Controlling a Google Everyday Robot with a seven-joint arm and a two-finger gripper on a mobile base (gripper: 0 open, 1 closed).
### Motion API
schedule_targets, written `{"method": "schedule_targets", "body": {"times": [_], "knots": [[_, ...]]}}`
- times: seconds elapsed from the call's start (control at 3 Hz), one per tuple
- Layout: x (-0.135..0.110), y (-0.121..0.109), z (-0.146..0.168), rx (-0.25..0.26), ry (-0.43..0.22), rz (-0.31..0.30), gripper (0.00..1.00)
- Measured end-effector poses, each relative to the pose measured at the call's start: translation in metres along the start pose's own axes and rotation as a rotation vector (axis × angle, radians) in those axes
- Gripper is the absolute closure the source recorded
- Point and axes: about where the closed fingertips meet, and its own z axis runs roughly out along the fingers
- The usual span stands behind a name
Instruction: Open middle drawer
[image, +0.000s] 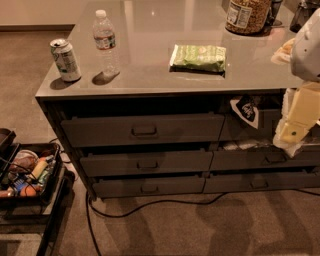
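On the glossy grey countertop (150, 75) sit one silver-green drink can (65, 60), one clear plastic water bottle (106, 42), one green snack packet (198, 57) and one brown-filled jar (247, 15). Under it are three wide dark-grey drawers (147, 163) and three narrower grey drawers (265, 159). One cream gripper (295, 127) hangs at its right end.

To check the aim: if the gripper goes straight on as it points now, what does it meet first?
The gripper, at the right edge, points down; probably the narrow right drawer comes first, not the middle drawer. Depth is unclear.

White arm (309, 50), cream claw (294, 129) at right
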Motion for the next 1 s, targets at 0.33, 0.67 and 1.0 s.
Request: {"method": "schedule_targets", "body": {"times": [0.33, 0.67, 1.0], "knots": [[0.0, 0.0, 0.0, 0.0, 0.0, 0.0, 0.0], [-0.002, 0.001, -0.001, 0.024, -0.036, -0.015, 0.0], [-0.002, 0.025, 0.006, 0.059, -0.135, -0.059, 0.0]]}}
